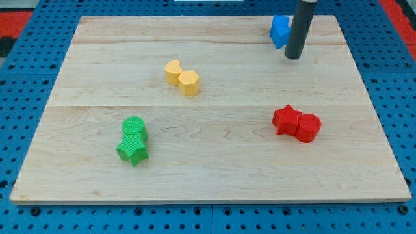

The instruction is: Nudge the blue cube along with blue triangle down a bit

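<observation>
Near the view's top right corner of the pale wooden counter (214, 130), my tip (293, 57) rests on the surface, the dark rod rising straight out of the frame so its upper length is cut off. Just to the view's left of the rod, and partly hidden behind it, sits a bright blue block cluster (280, 30). Only its left portion shows, close to the counter's top edge; whether that visible part is the blue cube or the blue triangle cannot be told, and where one piece ends and the other begins is lost behind the rod. My tip appears to be touching or almost touching the cluster's lower right side, though the contact itself is hard to make out. No claw is fitted to this arm, so nothing is clenched or released; the rod simply stands beside the blue pieces.

Elsewhere, a yellow pair (181, 77), two small chunky blocks touching each other, lies left of centre in the upper half. A red pair (297, 123), also touching, sits lower on the right, well below my tip. At the lower left, a green round block (134, 128) rests against a green star-shaped block (132, 150). All three groups lie well apart from the blue pieces. Around the counter runs a blue perforated board (26, 78).
</observation>
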`<state>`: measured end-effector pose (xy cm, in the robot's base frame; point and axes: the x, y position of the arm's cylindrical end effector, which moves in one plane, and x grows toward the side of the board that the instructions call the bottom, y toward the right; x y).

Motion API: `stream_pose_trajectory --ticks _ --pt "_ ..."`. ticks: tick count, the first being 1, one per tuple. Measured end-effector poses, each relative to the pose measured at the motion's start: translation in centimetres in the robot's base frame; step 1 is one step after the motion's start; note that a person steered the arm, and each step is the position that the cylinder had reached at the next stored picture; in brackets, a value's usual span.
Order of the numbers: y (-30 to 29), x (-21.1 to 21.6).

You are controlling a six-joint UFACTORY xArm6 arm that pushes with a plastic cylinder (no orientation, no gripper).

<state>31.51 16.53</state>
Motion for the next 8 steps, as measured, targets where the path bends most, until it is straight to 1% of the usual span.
stream_pose_trajectory --ticks 1,2,3,4,6,8 --pt "0.1 0.0" --pt "2.3 0.0" --pt "7.6 -4.0" --pt "8.5 -8.4" --pt "5.0 -11.9" --pt "4.3 -12.2"
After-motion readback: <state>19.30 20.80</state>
